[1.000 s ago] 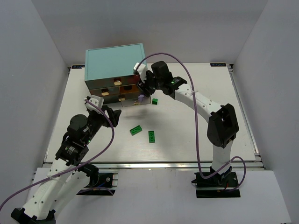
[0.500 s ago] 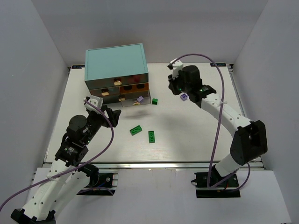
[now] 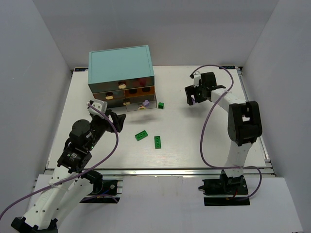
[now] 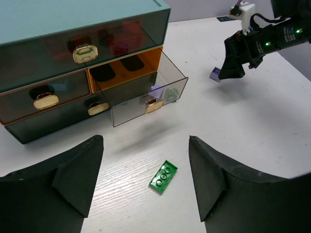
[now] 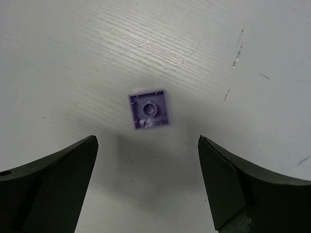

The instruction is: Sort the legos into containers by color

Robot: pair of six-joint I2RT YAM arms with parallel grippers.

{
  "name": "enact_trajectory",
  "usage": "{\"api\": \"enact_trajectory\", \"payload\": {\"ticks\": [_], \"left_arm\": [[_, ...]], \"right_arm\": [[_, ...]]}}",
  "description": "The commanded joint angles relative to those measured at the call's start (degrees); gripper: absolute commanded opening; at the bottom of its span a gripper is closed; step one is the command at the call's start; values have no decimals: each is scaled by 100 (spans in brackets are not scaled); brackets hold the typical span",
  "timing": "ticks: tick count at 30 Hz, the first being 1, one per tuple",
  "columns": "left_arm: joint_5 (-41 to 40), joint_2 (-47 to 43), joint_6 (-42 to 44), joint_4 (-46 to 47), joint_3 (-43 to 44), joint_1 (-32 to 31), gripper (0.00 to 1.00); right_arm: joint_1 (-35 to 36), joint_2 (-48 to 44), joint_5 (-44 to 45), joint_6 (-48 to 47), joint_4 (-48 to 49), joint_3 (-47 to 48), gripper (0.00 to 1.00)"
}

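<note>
My right gripper (image 3: 193,98) is open and hangs over a lavender lego (image 5: 149,109) that lies upside down on the table, between and ahead of my fingers (image 5: 53,179); it also shows in the left wrist view (image 4: 214,74). My left gripper (image 3: 118,121) is open and empty above a green 2x4 lego (image 4: 164,176). The teal cabinet (image 3: 119,62) stands at the far left. Its lower right drawer (image 4: 146,92) is pulled out with a lavender piece (image 3: 146,103) in it. The top drawer (image 4: 82,46) holds red pieces.
Two green legos (image 3: 141,135) (image 3: 158,141) lie mid-table. A small dark green lego (image 3: 161,105) sits just right of the open drawer. The other drawers (image 4: 46,94) are shut. The right arm's purple cable (image 3: 209,121) loops over the table's right half.
My right gripper has swung from the open drawer to the right and now hangs over the loose lavender lego. A lavender piece now lies in the drawer. The left arm has not moved.
</note>
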Motion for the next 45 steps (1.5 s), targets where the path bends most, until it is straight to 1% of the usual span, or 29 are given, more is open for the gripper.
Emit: {"api": "enact_trajectory", "payload": {"ticks": [1,6,12,14,15,20,21,23,24,26,27,30,32,33,35,36,37,40,43,45], "left_arm": [[73,33,19,95,-35,31,81],[73,86,19,95,-18,31,81],[73,121,28,103,-18,31,81],[73,121,37,103,-18,31,81],[73,130,37,103,-18,31,81],[73,130,37,86,-18,31,81],[73,130,37,86,-18,31,81],[73,121,28,95,-18,31,81],[73,121,37,95,-18,31,81],[73,121,28,95,-18,31,81],[73,121,28,103,-27,31,81],[73,112,28,103,-27,31,81],[73,104,28,103,-27,31,81],[73,95,19,121,-27,31,81],[73,86,10,112,-35,31,81],[73,69,19,112,-44,31,81],[56,68,10,121,-44,31,81],[21,51,19,112,-53,31,81],[-23,68,10,103,-53,31,81],[-50,60,10,103,-53,31,80]], "right_arm": [[-16,274,-338,-832,-158,427,89],[-25,660,-593,-1194,-201,585,88],[-42,1082,-347,-1151,-210,989,83],[-42,1136,-356,-1142,-202,1085,79],[-51,1171,-373,-1133,-228,1112,76],[-34,1162,-444,-1124,-280,1113,64],[-34,1127,-478,-1159,-272,1086,56],[-51,1022,-522,-1221,-298,1008,46],[-43,978,-601,-1273,-316,981,33],[-16,777,-628,-1467,-368,902,21],[19,697,-628,-1546,-403,814,11],[185,170,-960,-1722,-500,612,4],[299,-348,-1250,-1880,-518,480,3],[500,-524,-1365,-1906,-500,375,3],[651,-971,-1654,-1863,-509,365,1],[913,-1087,-1735,-1828,-518,426,1],[1011,-1253,-1779,-1784,-518,470,0],[1459,-1351,-1876,-1591,-562,778,0],[1924,-1221,-1868,-1468,-711,1181,0],[2084,-1097,-1771,-1336,-772,1375,6]]}}
